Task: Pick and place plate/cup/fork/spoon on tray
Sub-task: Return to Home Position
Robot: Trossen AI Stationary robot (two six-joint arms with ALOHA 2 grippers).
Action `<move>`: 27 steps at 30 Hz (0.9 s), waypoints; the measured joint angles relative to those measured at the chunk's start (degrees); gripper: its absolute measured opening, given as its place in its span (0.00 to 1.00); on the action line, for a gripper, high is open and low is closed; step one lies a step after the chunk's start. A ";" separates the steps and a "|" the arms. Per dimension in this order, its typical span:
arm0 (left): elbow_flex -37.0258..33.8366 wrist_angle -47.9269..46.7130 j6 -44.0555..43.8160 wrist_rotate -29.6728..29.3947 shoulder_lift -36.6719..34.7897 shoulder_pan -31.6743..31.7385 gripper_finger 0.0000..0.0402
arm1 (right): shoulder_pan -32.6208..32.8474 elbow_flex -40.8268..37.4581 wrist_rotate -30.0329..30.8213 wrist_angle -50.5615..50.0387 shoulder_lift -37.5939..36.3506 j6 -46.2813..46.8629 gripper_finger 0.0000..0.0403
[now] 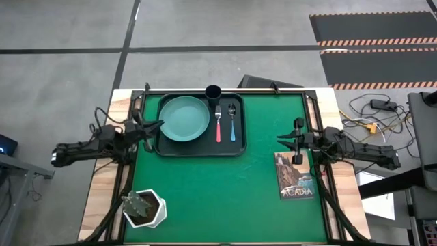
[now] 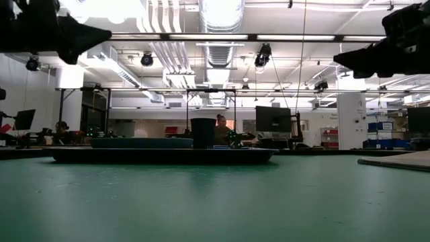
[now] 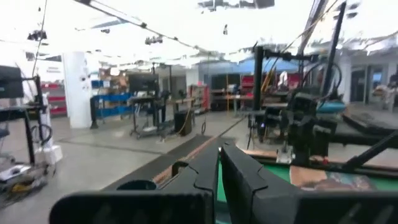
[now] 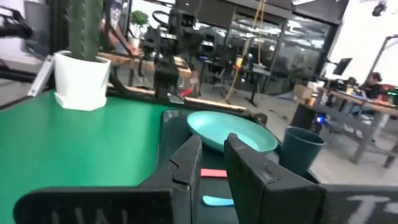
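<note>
Plate (image 1: 184, 117), cup (image 1: 213, 91), fork (image 1: 218, 124) and spoon (image 1: 232, 123) sit on our tray (image 1: 205, 147); our left hand (image 1: 158, 125) is closed, our right hand (image 1: 280, 140) barely open, both empty.

The black rectangular tray (image 1: 201, 152) with rounded corners lies flat, and the round teal-green plate (image 1: 184, 118) sits right way up in its left half. The small dark cup (image 1: 213, 92) stands upright at the tray's far edge, just past the plate's right side. The pink-handled fork (image 1: 218, 124) and the blue-handled spoon (image 1: 232, 124) lie parallel in the tray's right part, heads toward its far edge.
</note>
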 joint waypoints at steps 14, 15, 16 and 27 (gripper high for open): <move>-6.31 2.58 -5.92 3.14 0.70 0.00 0.00 | -0.02 -0.27 0.47 2.33 0.18 1.44 0.08; -6.33 3.37 -5.92 3.24 0.72 0.00 0.00 | -0.02 -0.28 0.48 2.33 0.35 2.59 0.08; -6.33 4.12 -5.92 3.25 0.69 0.00 0.00 | -0.02 -0.28 0.49 2.34 0.50 3.28 0.08; -6.38 6.26 -5.85 3.25 0.76 0.00 0.00 | -0.02 -0.30 0.51 2.06 1.96 5.68 0.08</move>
